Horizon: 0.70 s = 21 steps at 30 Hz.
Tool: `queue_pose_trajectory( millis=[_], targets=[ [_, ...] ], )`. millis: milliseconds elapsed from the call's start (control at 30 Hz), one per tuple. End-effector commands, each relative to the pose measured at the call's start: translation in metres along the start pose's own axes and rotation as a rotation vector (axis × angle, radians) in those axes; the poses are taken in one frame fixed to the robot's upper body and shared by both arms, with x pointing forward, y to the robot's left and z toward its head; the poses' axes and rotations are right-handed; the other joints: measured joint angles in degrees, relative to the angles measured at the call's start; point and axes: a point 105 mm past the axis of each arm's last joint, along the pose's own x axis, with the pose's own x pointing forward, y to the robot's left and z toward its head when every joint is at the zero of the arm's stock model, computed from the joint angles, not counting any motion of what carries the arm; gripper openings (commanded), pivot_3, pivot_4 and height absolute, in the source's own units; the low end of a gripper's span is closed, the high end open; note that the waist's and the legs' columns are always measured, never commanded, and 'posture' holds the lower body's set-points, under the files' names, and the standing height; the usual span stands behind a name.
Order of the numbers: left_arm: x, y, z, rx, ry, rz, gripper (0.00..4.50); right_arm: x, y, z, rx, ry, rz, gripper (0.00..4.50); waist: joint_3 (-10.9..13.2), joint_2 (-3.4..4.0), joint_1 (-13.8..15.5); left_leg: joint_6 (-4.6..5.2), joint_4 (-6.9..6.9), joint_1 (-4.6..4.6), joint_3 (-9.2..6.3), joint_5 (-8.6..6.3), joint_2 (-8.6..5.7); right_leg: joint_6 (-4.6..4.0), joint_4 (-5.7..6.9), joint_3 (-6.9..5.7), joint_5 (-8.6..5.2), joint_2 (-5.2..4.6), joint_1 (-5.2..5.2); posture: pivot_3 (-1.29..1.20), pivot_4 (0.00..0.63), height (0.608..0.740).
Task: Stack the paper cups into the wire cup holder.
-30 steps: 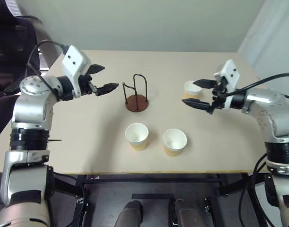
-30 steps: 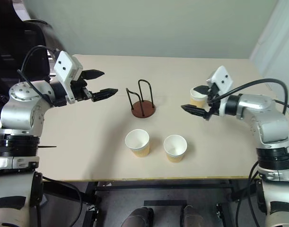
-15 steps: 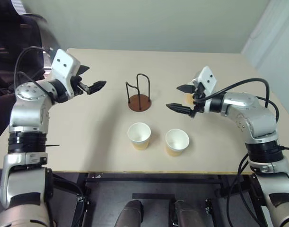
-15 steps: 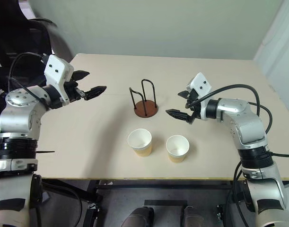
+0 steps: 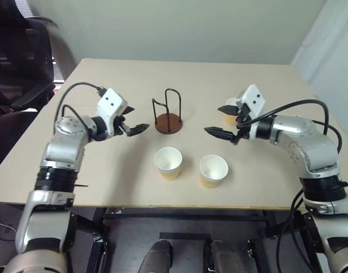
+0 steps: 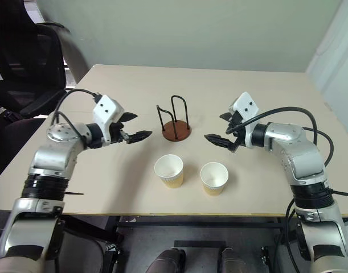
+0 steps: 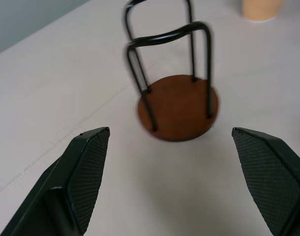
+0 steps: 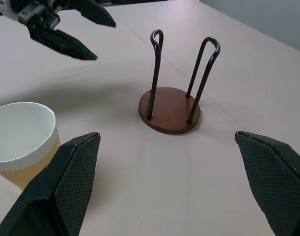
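Note:
The wire cup holder (image 5: pixel 167 123), black loops on a reddish-brown disc, stands at mid-table. Two tan paper cups (image 5: pixel 167 163) (image 5: pixel 213 171) stand upright side by side in front of it. A third cup (image 5: pixel 232 117) sits to the holder's right, partly hidden behind my right gripper (image 5: pixel 212 118). That gripper hovers open and empty, pointing left toward the holder. My left gripper (image 6: pixel 143 124) hovers open and empty just left of the holder, pointing at it. The left wrist view has the holder (image 7: pixel 177 105) between the open fingers. In the right wrist view the holder (image 8: pixel 170 110) and one cup (image 8: pixel 22 137) lie ahead.
The beige table (image 5: pixel 105 165) ends close in front of the two cups. A black office chair (image 5: pixel 20 51) stands off its far left corner. A pale wall runs behind the table.
My left gripper has dropped lower and come nearer the holder, still open. The right gripper has moved a little toward the holder. The cups and holder have stayed put.

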Motion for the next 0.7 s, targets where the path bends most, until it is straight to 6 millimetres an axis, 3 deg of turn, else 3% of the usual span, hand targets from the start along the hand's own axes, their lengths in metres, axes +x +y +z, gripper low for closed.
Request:
queue_pose_trajectory(
  millis=[33,267,700],
  targets=[
    [0.007,0.000,0.022,0.064,-0.059,0.009,4.26,-0.011,-0.004,0.016,-0.037,-0.047,-0.043,4.50,0.0,0.00,0.0,0.00,0.00,0.00,0.00,0.00,0.00,0.01,0.00,0.00,0.01,0.00,0.00,0.00,0.150,0.740],
    [0.025,-0.005,0.027,0.084,-0.077,-0.008,4.26,-0.015,-0.006,0.018,-0.039,-0.044,-0.057,4.50,0.0,0.00,0.0,0.04,0.01,0.00,0.01,0.04,0.01,0.10,-0.01,0.01,0.06,0.01,0.01,0.00,0.150,0.740],
    [0.037,-0.002,0.028,0.079,-0.083,-0.001,4.26,-0.018,-0.009,0.019,-0.034,-0.050,-0.071,4.50,0.0,0.00,0.0,0.11,0.05,-0.01,0.03,0.08,0.00,0.18,-0.03,0.01,0.11,0.01,0.02,0.00,0.150,0.740]
  ],
)
